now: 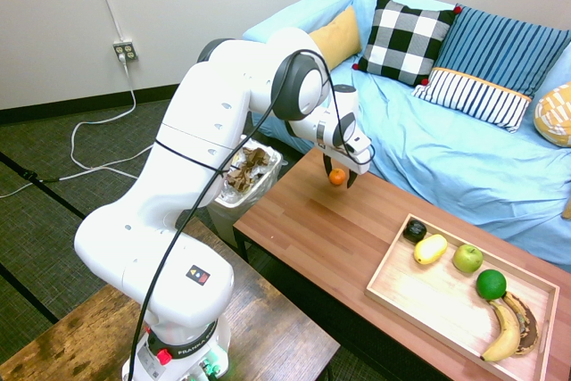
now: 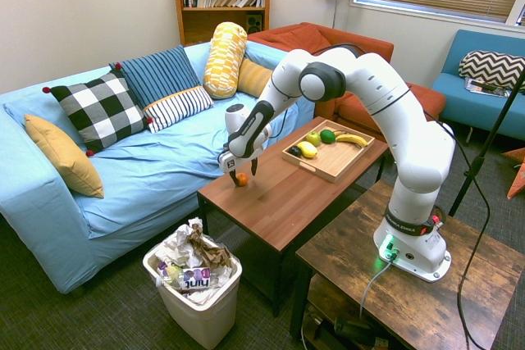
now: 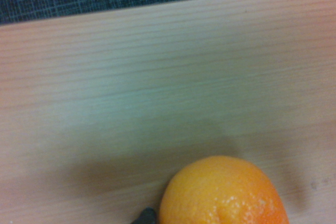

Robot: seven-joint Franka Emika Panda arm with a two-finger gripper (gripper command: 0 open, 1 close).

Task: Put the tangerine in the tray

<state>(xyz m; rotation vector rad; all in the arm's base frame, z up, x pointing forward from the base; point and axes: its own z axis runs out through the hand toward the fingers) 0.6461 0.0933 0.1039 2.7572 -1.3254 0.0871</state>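
The tangerine [image 1: 336,178] [image 2: 241,179] is small, round and bright orange. My gripper [image 1: 338,175] [image 2: 240,175] is shut on it, with a dark finger on either side, low over the far-left end of the brown coffee table [image 1: 339,238]. I cannot tell whether the fruit touches the wood. In the wrist view the tangerine [image 3: 223,192] fills the lower edge, with a shadow on the tabletop behind it. The light-wood tray [image 1: 389,265] [image 2: 328,172] lies at the table's other end, well away from the gripper.
In the tray lie a lemon [image 1: 430,249], a green apple [image 1: 467,258], a lime [image 1: 491,284], a banana [image 1: 506,332] and a dark fruit [image 1: 414,230]. A full white waste bin [image 1: 245,186] stands off the table's end. A blue sofa [image 1: 464,158] runs along its far side.
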